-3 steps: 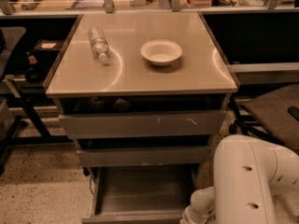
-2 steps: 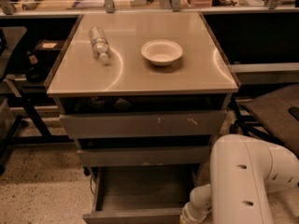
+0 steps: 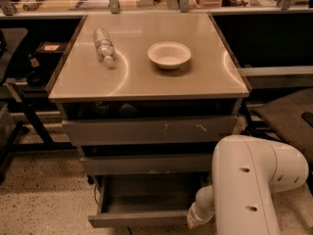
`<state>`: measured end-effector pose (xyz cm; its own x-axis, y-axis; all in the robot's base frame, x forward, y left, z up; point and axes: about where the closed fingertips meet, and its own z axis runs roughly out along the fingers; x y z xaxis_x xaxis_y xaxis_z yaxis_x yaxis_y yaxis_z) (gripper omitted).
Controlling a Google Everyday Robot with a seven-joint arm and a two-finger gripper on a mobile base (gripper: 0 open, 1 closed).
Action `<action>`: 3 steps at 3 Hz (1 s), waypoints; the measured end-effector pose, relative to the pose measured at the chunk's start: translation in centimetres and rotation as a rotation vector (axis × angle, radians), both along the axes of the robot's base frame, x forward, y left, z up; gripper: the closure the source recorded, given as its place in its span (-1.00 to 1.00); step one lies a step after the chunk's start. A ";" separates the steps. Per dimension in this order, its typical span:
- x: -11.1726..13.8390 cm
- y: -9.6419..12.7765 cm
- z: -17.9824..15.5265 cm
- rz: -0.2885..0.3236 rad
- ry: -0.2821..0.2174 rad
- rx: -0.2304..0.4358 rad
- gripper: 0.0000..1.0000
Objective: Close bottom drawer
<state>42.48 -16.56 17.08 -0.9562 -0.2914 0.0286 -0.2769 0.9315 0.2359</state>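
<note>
Grey metal bottom drawer (image 3: pixel 142 219) stands pulled out at lower centre; your white arm (image 3: pixel 254 180) reaches toward its front right corner, presumably to push, gripper in view near the frame's bottom edge, its grip untellable.

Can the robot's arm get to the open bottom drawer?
Probably yes: the arm hangs right by the front right corner of the bottom drawer, nothing between them. The gripper is in view, near the picture's bottom edge.

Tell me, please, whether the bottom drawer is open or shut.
Open: the bottom drawer juts forward, tray exposed. The gripper is in view.
</note>
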 end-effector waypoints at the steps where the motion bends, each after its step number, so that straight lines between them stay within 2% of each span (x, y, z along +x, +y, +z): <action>1: 2.3 0.5 1.3 0.005 -0.041 -0.006 1.00; 2: 4.4 0.8 3.1 0.008 -0.087 -0.015 1.00; 3: 4.4 0.7 3.1 0.008 -0.087 -0.015 1.00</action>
<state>46.90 -15.81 20.22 -0.9529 -0.2990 -0.0503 -0.3030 0.9325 0.1965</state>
